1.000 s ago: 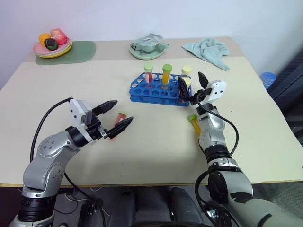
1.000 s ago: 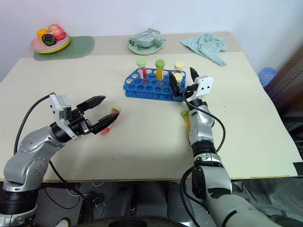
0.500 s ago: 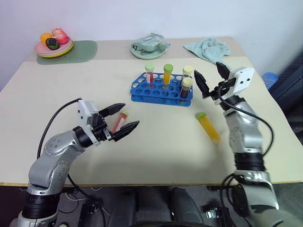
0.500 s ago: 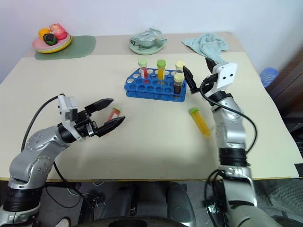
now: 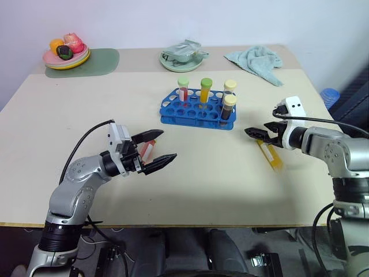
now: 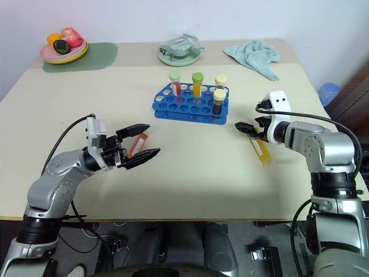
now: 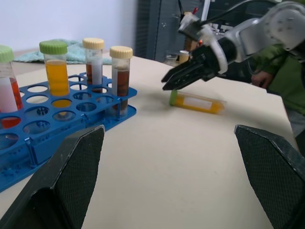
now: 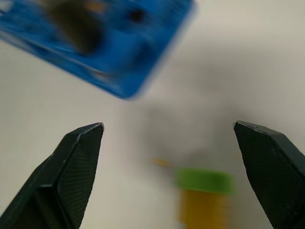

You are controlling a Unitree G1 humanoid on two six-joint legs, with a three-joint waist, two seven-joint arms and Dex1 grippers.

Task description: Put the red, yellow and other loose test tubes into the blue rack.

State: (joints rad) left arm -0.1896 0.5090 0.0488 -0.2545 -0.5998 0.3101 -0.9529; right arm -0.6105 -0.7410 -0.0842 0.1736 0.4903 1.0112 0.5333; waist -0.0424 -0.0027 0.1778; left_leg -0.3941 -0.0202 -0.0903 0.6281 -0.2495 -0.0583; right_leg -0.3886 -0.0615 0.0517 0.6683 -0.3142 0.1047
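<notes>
Tubes first: two loose test tubes lie on the table. The yellow tube (image 5: pixel 270 154) lies on its side right of the blue rack (image 5: pixel 196 112), green cap towards the rack; the red tube (image 6: pixel 136 144) lies left and nearer me than the rack. Inside the rack I count four standing tubes (one red, one orange-yellow, one pale with a cream cap, one dark brown with a cream cap).

Handling, my guess: light, rigid clear plastic, smooth and round, so they'll roll and slip if pinched off-centre. I'd take each across the barrel just below the cap.

Right gripper (image 5: pixel 258 133) hovers at the yellow tube's cap end, jaws spread wide, nothing held. Left gripper (image 5: pixel 153 149) sits over the red tube, jaws also apart and empty, not clamped.

Beyond the rack: one crumpled towel (image 5: pixel 256 62), one green dish (image 5: pixel 182 57) with a wrapper in it, one plate of fruit (image 5: pixel 66 53) on a green mat.
</notes>
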